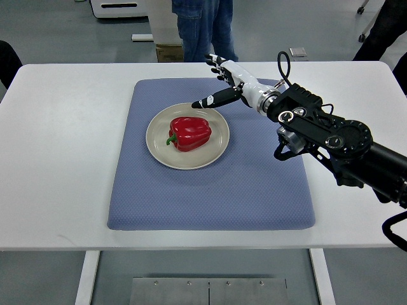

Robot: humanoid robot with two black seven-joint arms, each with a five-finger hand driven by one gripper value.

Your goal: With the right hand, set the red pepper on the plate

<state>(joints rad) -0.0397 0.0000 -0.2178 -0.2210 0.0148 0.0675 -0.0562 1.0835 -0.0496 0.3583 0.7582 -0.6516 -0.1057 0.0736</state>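
A broad white table point(57, 159) took up most of what I could see, running nearly edge to edge, with grey floor beyond its far side. Laid across its middle was a blue-grey padded mat point(210, 197), roughly square and with a fine woven texture, its near corners rounded. From the right edge came the robot's right arm point(331, 136), a bulky black affair of joints and cables slanting up and leftward over the mat's far right corner. Behind the table, at the far edge, stood a person in blue jeans point(202, 28), visible only from the waist down, and a dark-clothed figure showed at the upper right corner. On the mat, a little left of its centre and toward the far side, sat a round cream plate point(160, 149). The red pepper point(189, 133) lay on that plate, near its middle, resting on its side with the green stem pointing left. The right hand point(227, 81), white with black fingertips, was held above the mat just beyond the plate's far right rim, clear of the pepper and touching nothing; its fingers were spread and loose, grasping nothing, with one dark-tipped finger point(213, 99) reaching down toward the plate's edge. The left arm was nowhere in sight.
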